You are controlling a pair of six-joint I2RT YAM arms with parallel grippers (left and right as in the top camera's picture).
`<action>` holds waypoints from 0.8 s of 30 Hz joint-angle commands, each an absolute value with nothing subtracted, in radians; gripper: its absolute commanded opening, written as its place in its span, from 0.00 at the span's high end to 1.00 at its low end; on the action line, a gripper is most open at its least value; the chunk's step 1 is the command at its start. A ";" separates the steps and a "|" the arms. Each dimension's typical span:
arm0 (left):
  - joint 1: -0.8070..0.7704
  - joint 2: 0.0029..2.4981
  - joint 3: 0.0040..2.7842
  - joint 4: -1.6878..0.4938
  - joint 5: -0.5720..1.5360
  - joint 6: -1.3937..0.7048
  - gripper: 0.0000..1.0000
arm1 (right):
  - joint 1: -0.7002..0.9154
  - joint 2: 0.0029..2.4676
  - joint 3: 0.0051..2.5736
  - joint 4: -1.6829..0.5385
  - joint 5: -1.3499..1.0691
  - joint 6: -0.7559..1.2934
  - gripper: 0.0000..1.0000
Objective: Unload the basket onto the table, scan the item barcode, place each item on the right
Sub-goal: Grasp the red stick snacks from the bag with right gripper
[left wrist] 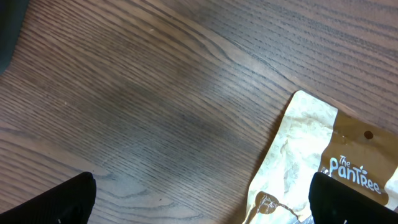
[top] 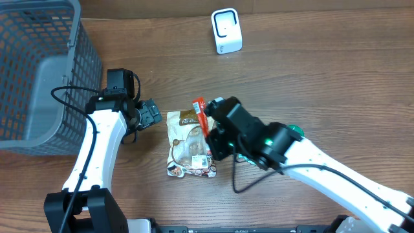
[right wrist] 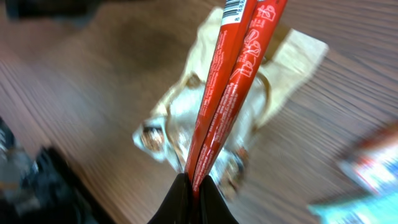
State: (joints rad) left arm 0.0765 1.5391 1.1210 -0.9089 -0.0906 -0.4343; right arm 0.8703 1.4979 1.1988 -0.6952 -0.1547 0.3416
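Red packet, grasped at its lower end by the right claw, extended toward frame top; left claw was released.

Wooden table seen from above. The right gripper clamps a narrow red packet at the right edge of a tan snack pouch. The left gripper sits just left of the pouch. A grey mesh basket stands far left and a white scanner at top.

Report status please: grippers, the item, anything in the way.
Right gripper shut on red packet, barcode end showing. Left gripper open, empty, beside pouch. Pouch lies under packet; nothing between packet and scanner.
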 commanded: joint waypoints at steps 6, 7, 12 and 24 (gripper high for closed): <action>0.078 1.537 1.136 -0.908 -0.101 -0.423 0.00 | 0.847 1.464 1.198 -0.905 -0.244 -0.036 0.96; 0.078 1.537 1.136 -0.908 -0.101 -0.423 0.00 | 0.847 1.465 1.198 -0.918 -0.270 -0.056 0.96; 0.078 1.537 1.136 -0.908 -0.101 -0.423 0.00 | 0.847 1.464 1.198 -0.953 -0.308 -0.115 0.96; 0.078 1.537 1.136 -0.908 -0.101 -0.423 0.00 | 0.847 1.467 1.198 -0.973 -0.303 -0.189 0.96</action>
State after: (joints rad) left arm 0.0765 1.5391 1.1210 -0.9092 -0.0906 -0.4343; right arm 0.8509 1.4662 1.1976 -0.9680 -0.2901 -0.1581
